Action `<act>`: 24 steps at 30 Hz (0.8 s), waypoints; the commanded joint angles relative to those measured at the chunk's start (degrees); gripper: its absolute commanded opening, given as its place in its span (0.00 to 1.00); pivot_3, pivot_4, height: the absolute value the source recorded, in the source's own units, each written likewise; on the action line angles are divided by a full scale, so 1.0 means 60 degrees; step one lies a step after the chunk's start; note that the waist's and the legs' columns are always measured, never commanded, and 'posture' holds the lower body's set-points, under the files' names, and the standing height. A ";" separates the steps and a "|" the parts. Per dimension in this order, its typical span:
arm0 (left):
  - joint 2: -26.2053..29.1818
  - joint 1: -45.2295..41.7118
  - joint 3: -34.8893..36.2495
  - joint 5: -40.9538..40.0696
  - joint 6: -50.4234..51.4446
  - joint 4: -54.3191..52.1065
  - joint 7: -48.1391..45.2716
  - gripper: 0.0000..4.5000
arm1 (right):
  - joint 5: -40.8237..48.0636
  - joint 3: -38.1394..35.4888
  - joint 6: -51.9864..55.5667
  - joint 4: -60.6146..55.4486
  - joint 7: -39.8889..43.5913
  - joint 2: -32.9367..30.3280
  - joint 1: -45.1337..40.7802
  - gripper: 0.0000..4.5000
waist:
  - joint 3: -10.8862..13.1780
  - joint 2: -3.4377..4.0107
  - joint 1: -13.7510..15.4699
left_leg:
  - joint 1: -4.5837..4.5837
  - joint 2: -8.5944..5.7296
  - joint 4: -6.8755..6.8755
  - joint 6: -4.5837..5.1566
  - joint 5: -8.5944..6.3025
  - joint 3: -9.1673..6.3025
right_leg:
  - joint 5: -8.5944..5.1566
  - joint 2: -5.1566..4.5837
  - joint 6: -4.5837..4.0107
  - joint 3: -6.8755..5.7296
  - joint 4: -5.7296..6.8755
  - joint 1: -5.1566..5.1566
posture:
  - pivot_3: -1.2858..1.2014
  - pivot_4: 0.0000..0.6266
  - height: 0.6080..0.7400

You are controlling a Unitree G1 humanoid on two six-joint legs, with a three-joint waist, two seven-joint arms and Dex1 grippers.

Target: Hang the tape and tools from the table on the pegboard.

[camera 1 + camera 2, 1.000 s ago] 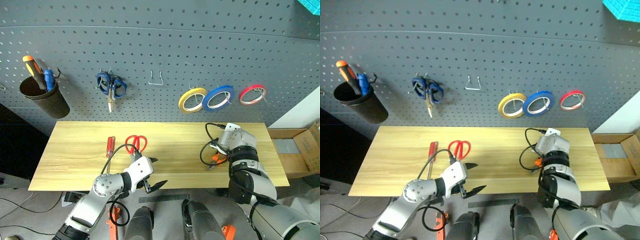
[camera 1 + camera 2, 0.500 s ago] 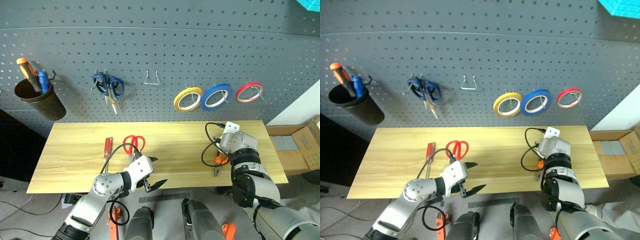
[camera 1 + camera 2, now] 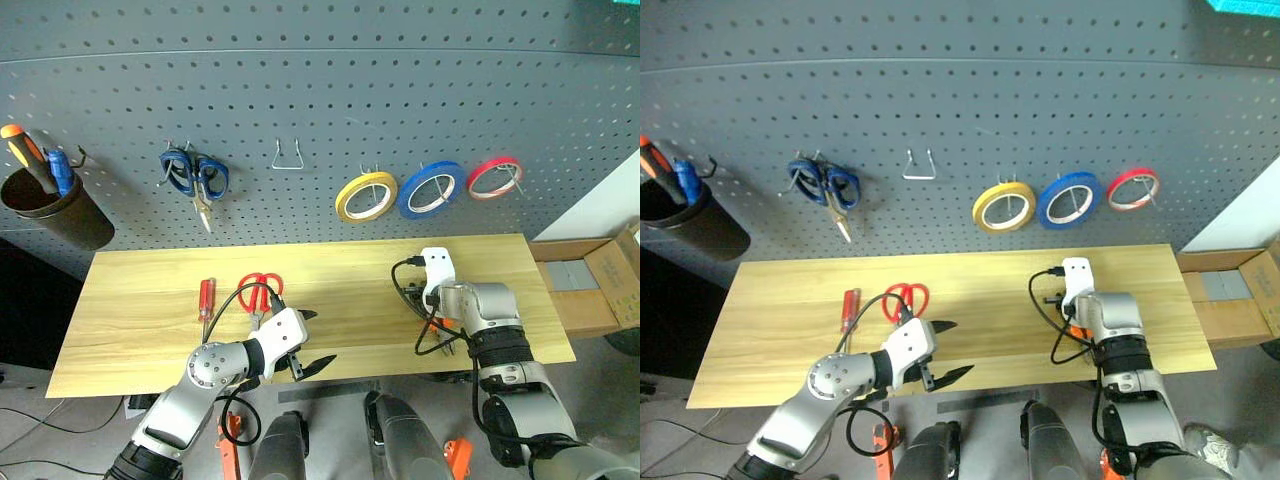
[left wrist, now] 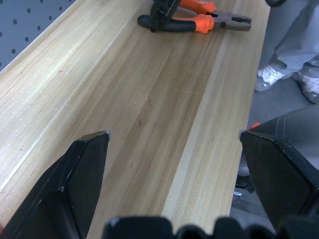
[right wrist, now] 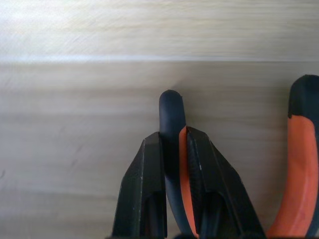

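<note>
The right gripper (image 5: 172, 149) has its two black fingers pinched onto one orange-and-black handle of the pliers (image 4: 197, 20), whose other handle lies free just beside it; the pliers rest on the table (image 3: 150, 300) near its right end, close to the front edge, steel nose toward that edge; the left gripper (image 3: 310, 340) hangs with fingers spread wide and holding nothing over the front edge near the middle, well apart from the pliers; the red-handled scissors (image 3: 258, 293) lie just behind it, and the small red-handled screwdriver (image 3: 205, 297) lies just left of them, both flat on the wood; bare tabletop stretches between the scissors and the pliers, and at the far left; the table is light yellowish wood with long straight grain; behind it the pegboard (image 3: 320, 100), dark grey and dotted with holes, carries the yellow tape (image 3: 366, 195) as a thin hollow ring, beside a blue ring (image 3: 431, 189) and a red ring (image 3: 496, 177); an empty wire hook (image 3: 288, 156) hangs between blue-handled scissors (image 3: 194, 178) and the yellow tape.
</note>
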 commanded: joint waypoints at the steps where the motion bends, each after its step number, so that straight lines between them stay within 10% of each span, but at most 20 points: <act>1: -0.0064 -0.0036 -0.0026 0.0040 -0.0086 -0.0080 -0.0042 1.00 | -0.0224 0.1443 -0.0729 -0.0457 0.1425 -0.0442 0.0529 0.01 | 0.0006 0.0004 -0.0001 | -0.0013 -0.0001 0.0004 -0.0001 0.0000 0.0000 | 0.0000 0.0000 0.0000 0.0000 0.0000 -0.0013 | 0.51 0.49 1.00; 18: -0.0247 -0.0063 -0.0066 0.0115 -0.0142 0.0008 -0.0009 1.00 | -0.2460 0.3786 -0.5308 -0.0099 0.4644 -0.2732 0.0560 0.01 | 0.0079 0.0053 0.0041 | -0.0088 -0.0050 0.0025 -0.0010 0.0005 0.0001 | 0.0013 -0.0031 0.0023 -0.0001 -0.0001 -0.0069 | 0.51 0.48 1.00; 24: -0.0286 -0.0073 -0.0097 0.0136 -0.0167 0.0030 -0.0034 1.00 | -0.2727 0.3706 -0.5907 0.0543 0.5506 -0.2895 0.0411 0.45 | 0.0081 0.0053 0.0063 | -0.0090 -0.0092 0.0033 -0.0026 0.0014 0.0005 | 0.0027 -0.0071 0.0047 -0.0003 -0.0001 -0.0067 | 0.51 0.47 1.00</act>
